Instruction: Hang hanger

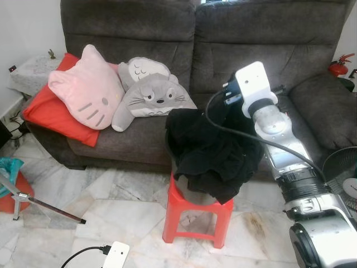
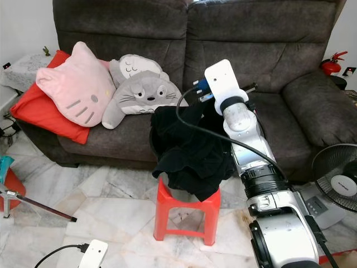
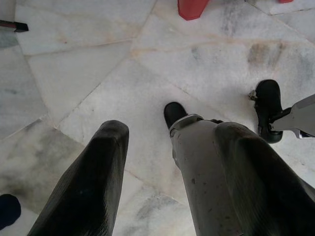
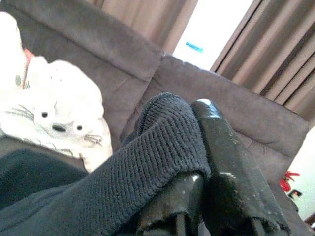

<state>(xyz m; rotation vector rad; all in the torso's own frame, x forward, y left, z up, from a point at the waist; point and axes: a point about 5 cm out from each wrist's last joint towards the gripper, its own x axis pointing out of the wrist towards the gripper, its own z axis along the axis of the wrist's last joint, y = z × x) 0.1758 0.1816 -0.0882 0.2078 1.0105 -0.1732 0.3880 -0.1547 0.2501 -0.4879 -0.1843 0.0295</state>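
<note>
Hanger not identifiable; only a black garment (image 1: 215, 151) is seen, heaped in a basket on the red stool (image 1: 196, 215) before the sofa (image 1: 167, 33). Right claw (image 4: 197, 147) reaches over the heap's far side, fingers closed on a knit fold of it. Left claw (image 3: 167, 182) hangs idle over the floor, fingers apart. Right arm is nearer; hanger's axis cannot be told.

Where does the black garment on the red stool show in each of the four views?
Left eye view: black garment heaped on the red stool, centre, before the sofa.
Right eye view: same heap, slightly left of centre.
Left wrist view: not in it; a red stool foot at the top edge.
Right wrist view: knit fabric draped over the right gripper.
Shared landmark: grey Totoro cushion.
</note>
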